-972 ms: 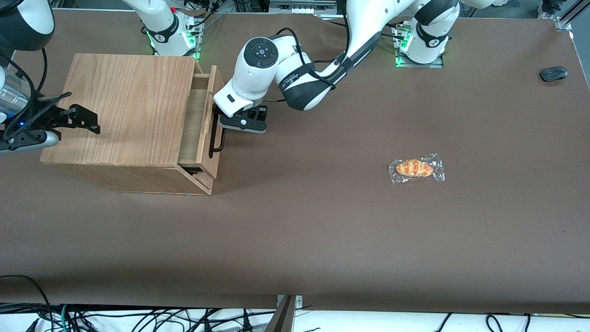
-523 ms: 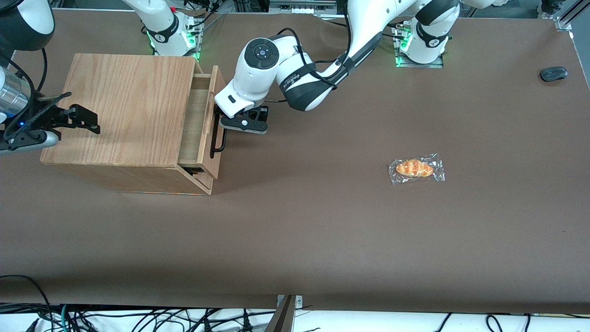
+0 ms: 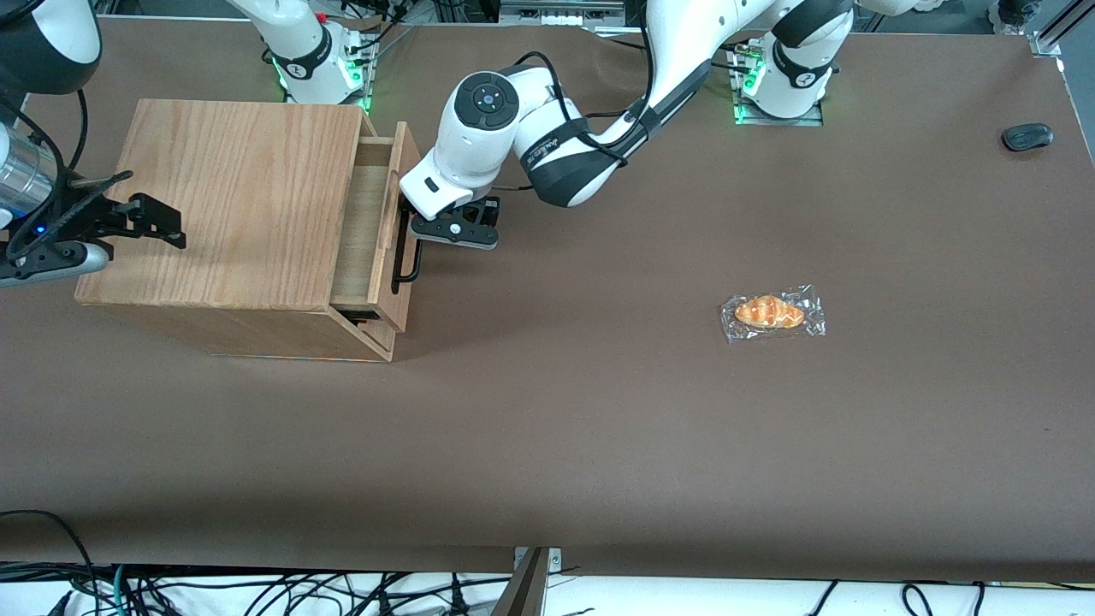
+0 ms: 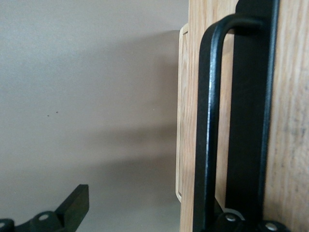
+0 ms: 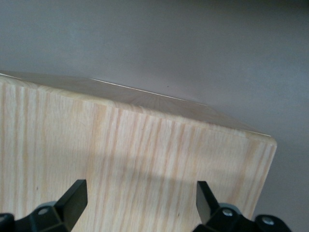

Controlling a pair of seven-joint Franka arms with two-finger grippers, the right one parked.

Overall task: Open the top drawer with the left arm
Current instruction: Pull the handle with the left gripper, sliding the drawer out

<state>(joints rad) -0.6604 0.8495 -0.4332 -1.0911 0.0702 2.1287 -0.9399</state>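
Observation:
The top drawer (image 3: 364,244) of the wooden cabinet (image 3: 239,205) stands pulled out a short way, its inside showing from above. Its long black bar handle (image 3: 405,265) runs along the light-oak front (image 4: 289,121). The left arm (image 3: 488,128) reaches down to the handle, and its black gripper (image 3: 417,227) is against the handle's upper stretch. The gripper (image 4: 140,205) is open. One fingertip (image 4: 75,203) hangs free over the table, and the other is hidden at the handle bar (image 4: 208,135), between bar and drawer front.
The lower drawer front (image 3: 376,335) sits shut beneath the top one. A wrapped bread roll (image 3: 772,312) lies on the brown table toward the working arm's end. A dark computer mouse (image 3: 1026,136) is farther from the camera, near the table's edge.
The top drawer has slid a little farther out of the cabinet, and the gripper at the handle has moved with it toward the working arm's end.

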